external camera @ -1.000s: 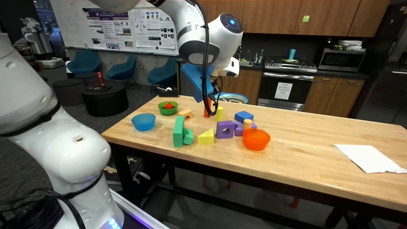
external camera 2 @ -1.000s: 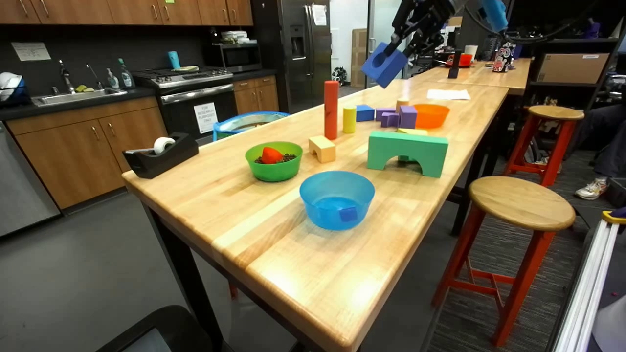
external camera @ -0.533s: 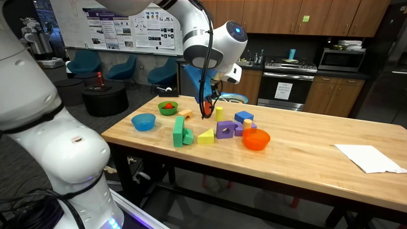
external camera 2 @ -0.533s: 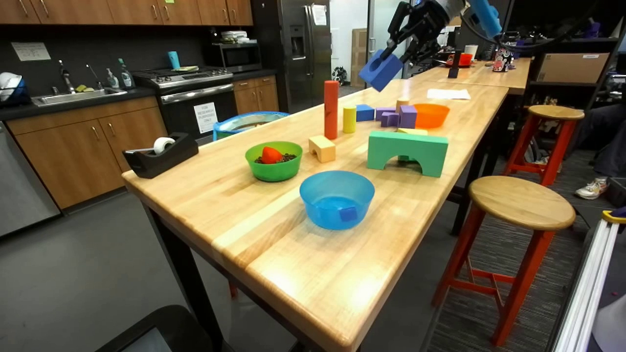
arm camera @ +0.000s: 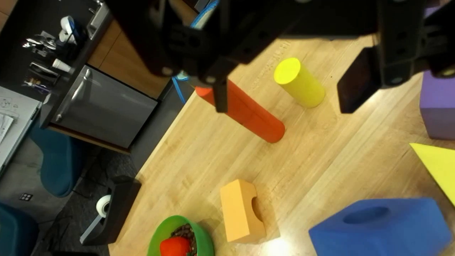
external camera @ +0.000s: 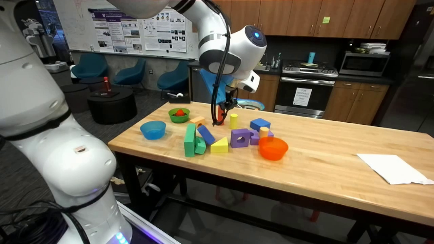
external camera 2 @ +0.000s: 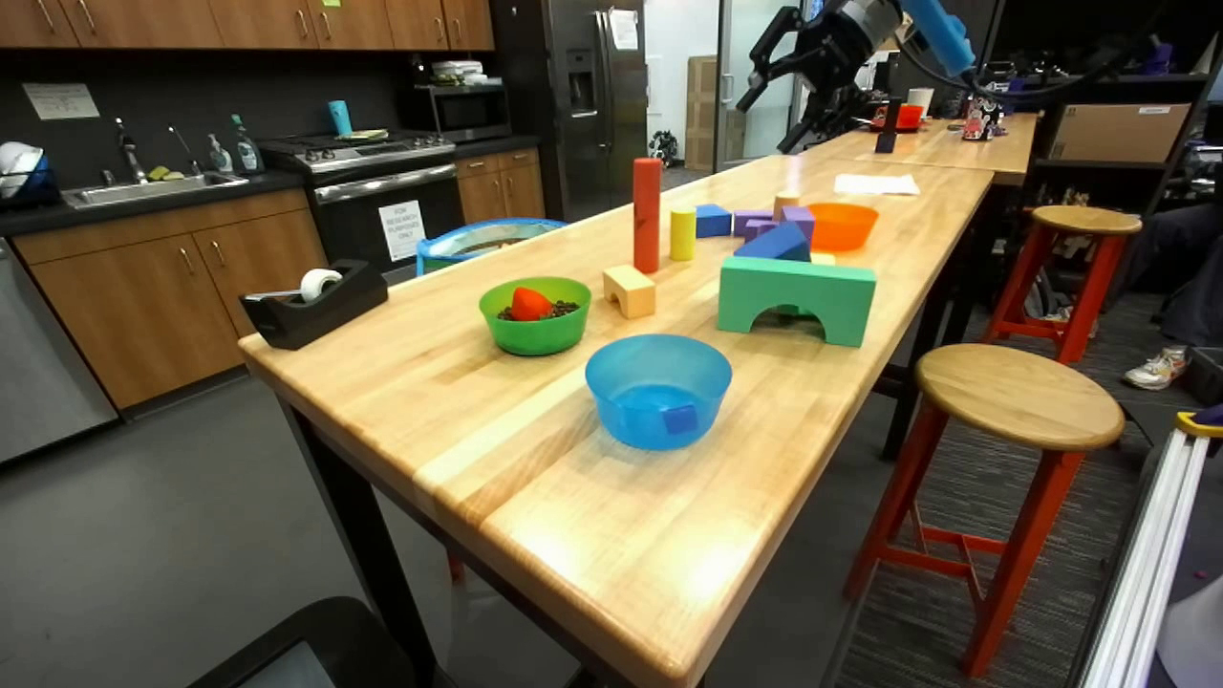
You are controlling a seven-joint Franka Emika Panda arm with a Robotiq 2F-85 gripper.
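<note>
A butcher-block table (external camera: 318, 152) carries a tape dispenser (external camera 2: 330, 308), a green bowl (external camera 2: 537, 334), a blue bowl (external camera 2: 659, 394), an orange bowl (external camera: 273, 149), white paper (external camera: 393, 167), an upright red cylinder (external camera 2: 647, 215) and an upright yellow cylinder (external camera 2: 682, 234).

Lab kitchen — stove (external camera: 307, 81) with research-only sign (external camera: 302, 97); posters (external camera: 117, 30) on whiteboard (external camera: 74, 27).

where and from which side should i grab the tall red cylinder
Probably around its upper part, coming from above and pinching opposite sides: the tall red cylinder stands upright, slim and round, and its top rises higher than the shorter yellow cylinder nearby.
</note>
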